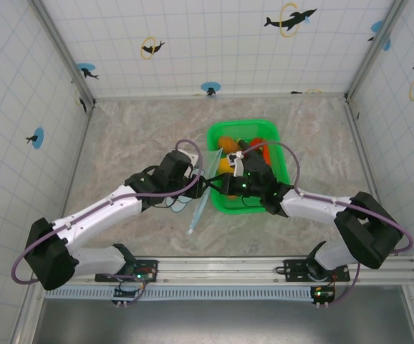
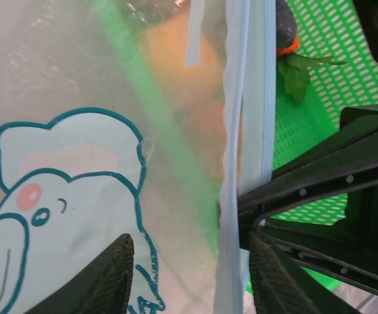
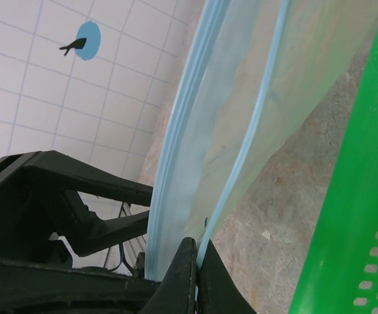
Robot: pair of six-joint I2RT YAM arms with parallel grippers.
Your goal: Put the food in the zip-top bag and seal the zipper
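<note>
The zip-top bag [image 1: 196, 211] is held up on edge just beside the green basket [image 1: 250, 206], where the food [image 1: 225, 141] lies. One lip of its mouth is pinched in the closed jaws of the right gripper [image 3: 194, 275], while the jaws of the left gripper [image 2: 192, 252] stand apart astride the zipper [image 2: 241, 131]. The film is judged light, limp and slippery, so hold is best taken on the stiffer zipper strip.

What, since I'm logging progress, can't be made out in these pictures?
Top view: food in the green basket is partly covered by the right arm; count unclear.
Top view: bag edge-on; contents unseen.
Left wrist view: orange blur, inside the bag or beyond it unclear.
Right wrist view: zipper runs off the top edge; sealing unknown.
</note>
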